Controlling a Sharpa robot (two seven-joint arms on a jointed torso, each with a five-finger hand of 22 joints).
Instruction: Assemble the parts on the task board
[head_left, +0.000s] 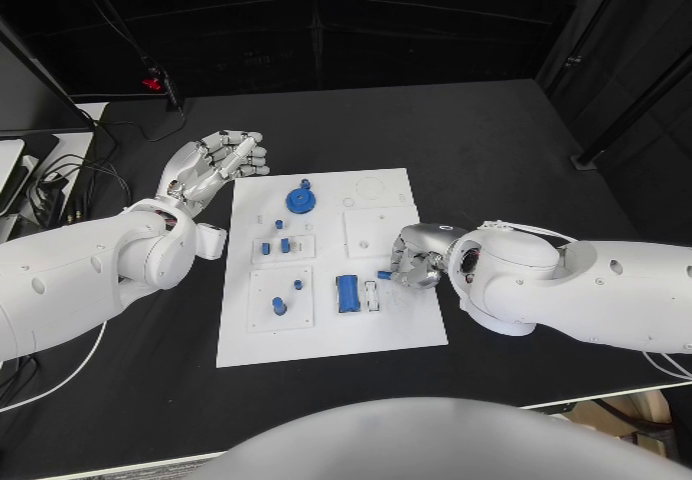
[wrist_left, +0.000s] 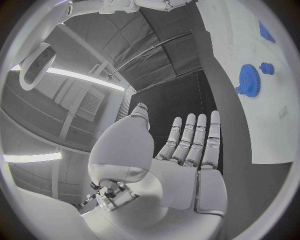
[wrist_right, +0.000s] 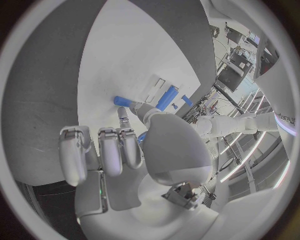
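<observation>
Nearest the camera, the white task board (head_left: 329, 335) is lying in the middle of the black bench (head_left: 476, 130), its near edge bare. On its near half, a blue rectangular block (head_left: 348, 292) is sitting beside a small white slot, and a raised white plate (head_left: 280, 298) toward the board's left edge is carrying two small blue pegs (head_left: 280, 304). The right hand (head_left: 418, 258) is reaching in over the board's right edge, its fingers (wrist_right: 122, 118) pinching a small blue cylindrical part (head_left: 385, 274) just beside the block. Farther back, another white plate is holding two small blue pieces (head_left: 284, 245). Beyond it, a blue gear (head_left: 300, 200) is lying flat near the board's far left corner, a small blue knob (wrist_left: 267, 68) just past it. Off that corner, the left hand (head_left: 211, 166) is hovering over the bench, fingers (wrist_left: 195, 140) released, straight and grasping nothing.
</observation>
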